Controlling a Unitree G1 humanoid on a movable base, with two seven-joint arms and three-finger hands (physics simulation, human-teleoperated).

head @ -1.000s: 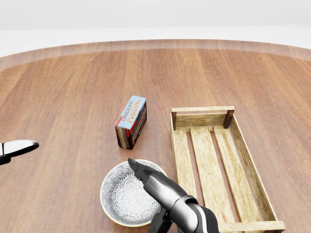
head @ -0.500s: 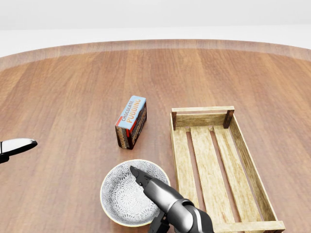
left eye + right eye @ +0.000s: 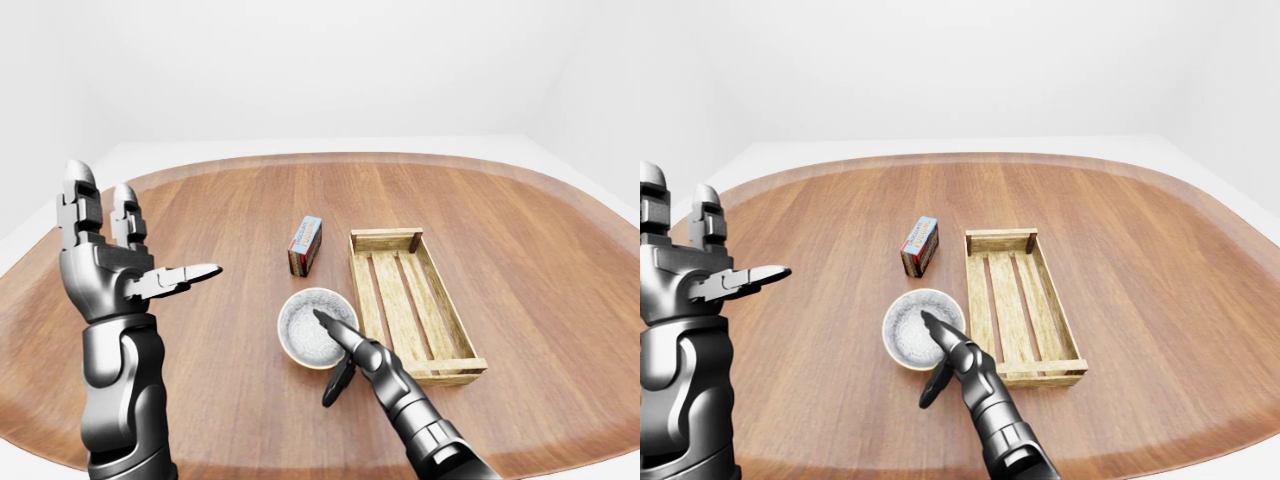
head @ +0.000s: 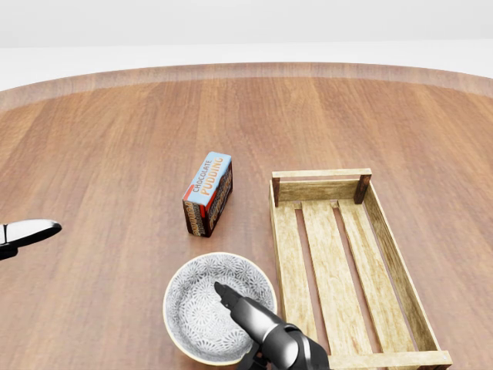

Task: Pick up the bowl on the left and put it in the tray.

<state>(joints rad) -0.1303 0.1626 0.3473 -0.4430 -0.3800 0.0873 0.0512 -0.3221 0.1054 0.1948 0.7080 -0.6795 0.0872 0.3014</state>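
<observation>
Right hand (image 3: 352, 352) unclenched: finger reaching over bowl (image 3: 298, 335), thumb hanging outside its rim.

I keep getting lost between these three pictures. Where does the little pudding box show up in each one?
Left-eye view: the pudding box stands almost at the centre, slightly left.
Head view: the box is left of centre, about mid-height.
Right-eye view: the box is left of centre, mid-height.
Shared landmark: the wooden tray, always just right of the box.
</observation>
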